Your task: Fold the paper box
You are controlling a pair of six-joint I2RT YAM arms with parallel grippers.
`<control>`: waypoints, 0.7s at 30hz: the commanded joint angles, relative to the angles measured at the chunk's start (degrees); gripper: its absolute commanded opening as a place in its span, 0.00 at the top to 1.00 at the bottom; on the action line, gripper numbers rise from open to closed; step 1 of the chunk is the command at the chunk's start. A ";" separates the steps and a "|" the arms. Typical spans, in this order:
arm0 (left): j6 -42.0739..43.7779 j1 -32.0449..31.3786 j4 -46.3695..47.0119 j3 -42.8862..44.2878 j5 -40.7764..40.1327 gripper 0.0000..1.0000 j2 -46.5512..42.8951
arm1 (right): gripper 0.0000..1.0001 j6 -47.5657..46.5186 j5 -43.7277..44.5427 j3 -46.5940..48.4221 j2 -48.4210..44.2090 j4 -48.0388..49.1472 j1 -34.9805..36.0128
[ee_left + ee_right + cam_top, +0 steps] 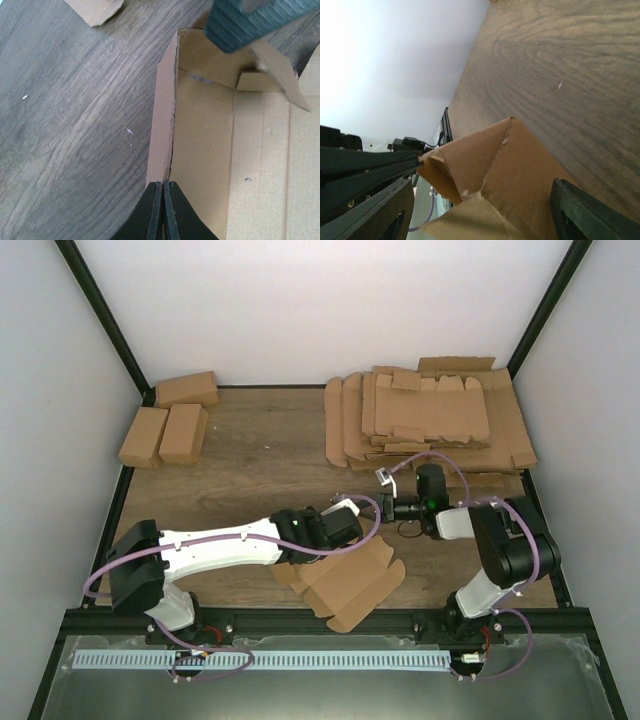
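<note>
Counted: one paper box [350, 585], half formed, at the front of the table [250, 455], a little right of centre, between the two arm bases. With one long side wall upright and an end flap bent up; otherwise flat, scalloped flaps fanned toward the front edge, the nearest one reaching that edge.

At the upright wall, the left gripper [163, 192]: fingers [152, 212] pressed together, pinching the wall's top edge, wood on one side and the box's inside on the other. At the far end of the same wall, the right gripper [480, 192]: fingers [375, 210] spread wide, a raised box corner between them. Cannot tell whether either pad presses the cardboard. Both grippers close together above the box, nearly nose to nose.

Farther out, three folded cartons near the back left corner: one [187, 388] along the back edge, two [143, 436] [183, 433] side by side just in front of it, touching. One stack of flat blanks [430, 420] at the back right, sprawled up to the right edge and the back edge, its front rim just behind the right gripper.

Bare wood between cartons and stack, and from the box leftward to the left edge. Tight on the right, between stack, box and right arm.
</note>
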 commanded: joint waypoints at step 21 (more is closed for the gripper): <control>3.18 0.13 2.97 -2.07 3.12 0.96 -4.87 | 0.33 -7.89 10.66 -6.55 -11.21 -0.15 6.02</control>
